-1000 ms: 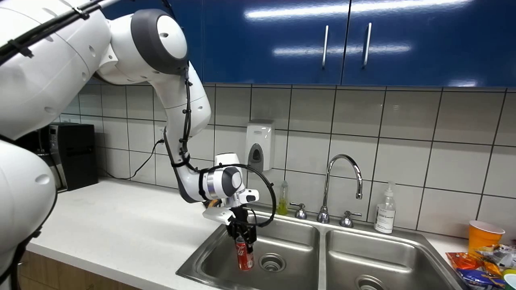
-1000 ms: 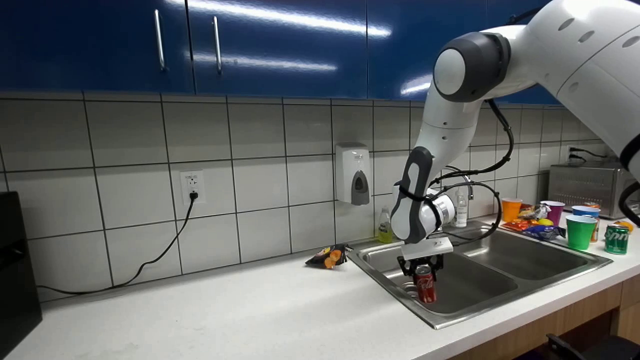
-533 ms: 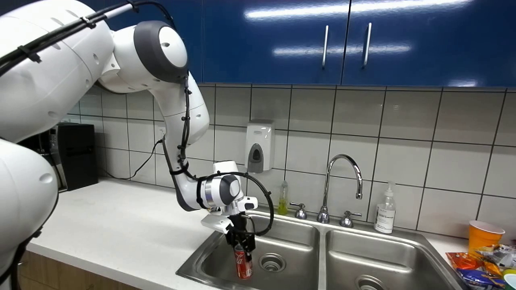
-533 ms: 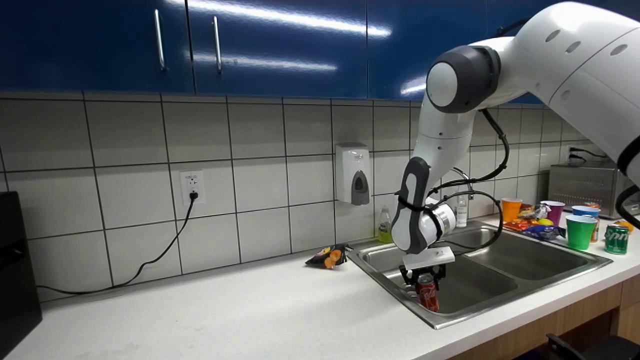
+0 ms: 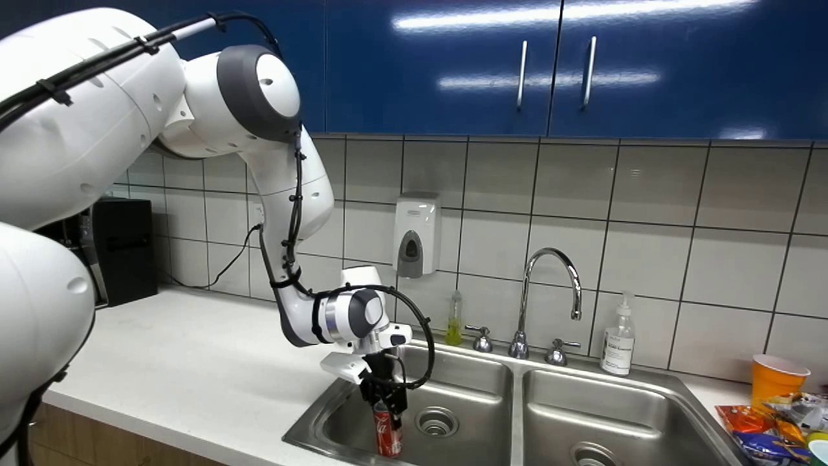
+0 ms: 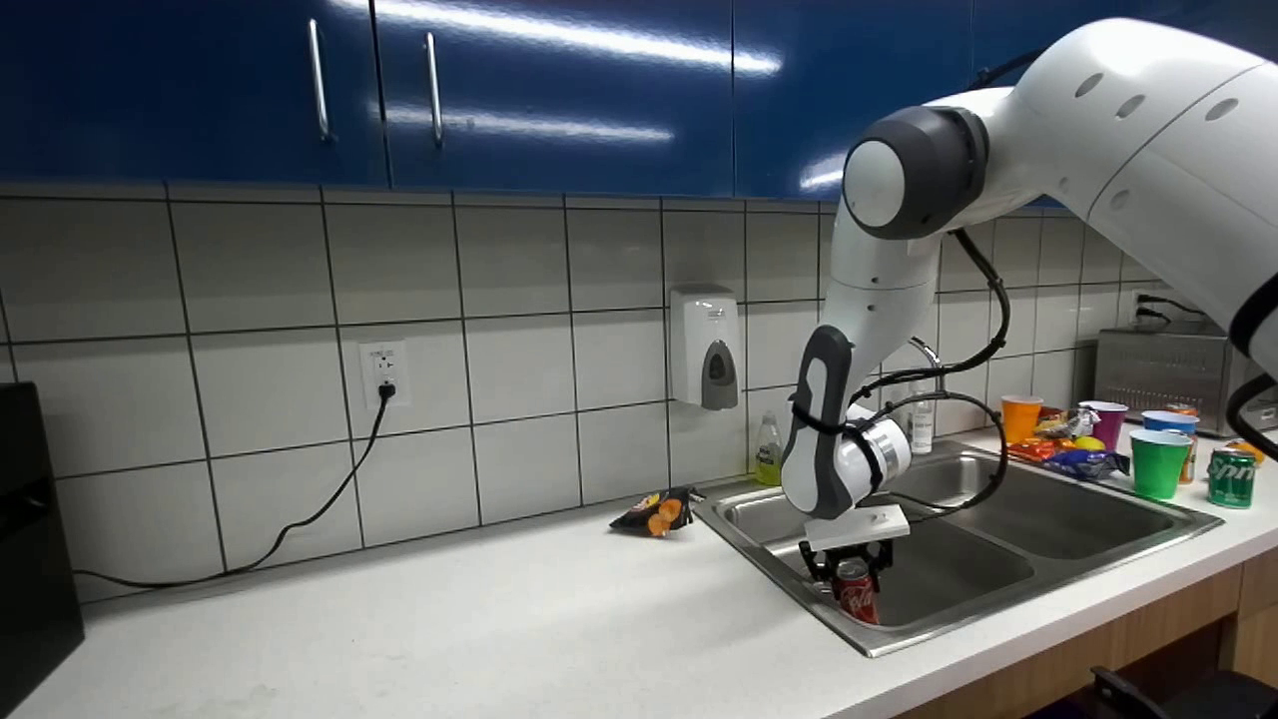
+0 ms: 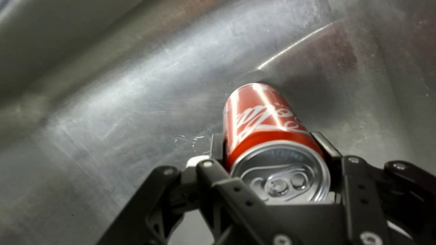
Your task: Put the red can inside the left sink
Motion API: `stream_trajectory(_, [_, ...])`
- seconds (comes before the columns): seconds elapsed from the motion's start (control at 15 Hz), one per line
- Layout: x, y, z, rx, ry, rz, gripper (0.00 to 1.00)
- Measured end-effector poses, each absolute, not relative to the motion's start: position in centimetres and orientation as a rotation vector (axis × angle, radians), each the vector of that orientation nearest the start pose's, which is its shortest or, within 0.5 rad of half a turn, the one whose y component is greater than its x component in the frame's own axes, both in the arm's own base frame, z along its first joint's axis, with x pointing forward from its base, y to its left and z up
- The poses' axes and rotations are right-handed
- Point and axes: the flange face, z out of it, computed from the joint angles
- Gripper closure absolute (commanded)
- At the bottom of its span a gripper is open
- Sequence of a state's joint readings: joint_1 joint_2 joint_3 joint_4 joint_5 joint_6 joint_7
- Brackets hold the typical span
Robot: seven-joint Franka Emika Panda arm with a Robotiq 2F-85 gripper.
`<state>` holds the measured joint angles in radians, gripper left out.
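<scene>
The red can [image 5: 388, 437], with white lettering and a silvery top, is inside the left sink [image 5: 475, 424], left of the round drain. My gripper [image 5: 387, 417] points down into this basin, its jaws closed around the can's upper part. The can [image 6: 858, 599] and gripper [image 6: 857, 584] also show in an exterior view, low in the left sink [image 6: 954, 569]. In the wrist view the gripper [image 7: 271, 145] has a finger pad [image 7: 217, 146] on each side of the can [image 7: 262, 115]. The can's base is close to the basin floor; I cannot tell whether it touches.
The twin basin [image 5: 601, 414] lies beyond the steel divider [image 5: 517, 414]. A tall faucet [image 5: 524, 298], a yellow soap bottle [image 5: 455, 320] and a pump bottle [image 5: 619, 343] stand behind. A dark snack bag [image 6: 657, 513] lies on the counter [image 6: 479, 629]. Cups and a green can [image 6: 1231, 477] stand farther off.
My arm and gripper have moved down, taking the red can lower into the left sink. The downward motion is smaller in the last half second. The jaws stay around the can.
</scene>
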<state>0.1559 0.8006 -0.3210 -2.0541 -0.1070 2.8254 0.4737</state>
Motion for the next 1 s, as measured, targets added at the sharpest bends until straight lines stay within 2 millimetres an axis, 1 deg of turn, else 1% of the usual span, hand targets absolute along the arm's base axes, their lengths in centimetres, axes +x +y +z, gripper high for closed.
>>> stream_trajectory(0.4, [55.48,-9.88,5.13,-3.314,0.765,-0.049,0.62])
stream_trajectory(0.73, [55.41,-9.91,5.0,-3.314,0.77,-0.046,0.62])
stream_trajectory(0.8, [55.41,-9.89,4.99,-3.315,0.77,-0.046,0.41])
stream_trajectory(0.87, [55.41,-9.88,4.99,-3.315,0.769,-0.046,0.12])
stream_trajectory(0.93, [55.41,-9.86,4.99,-3.316,0.769,-0.046,0.11])
stream_trajectory(1.0, [55.41,-9.84,4.97,-3.317,0.768,-0.046,0.04])
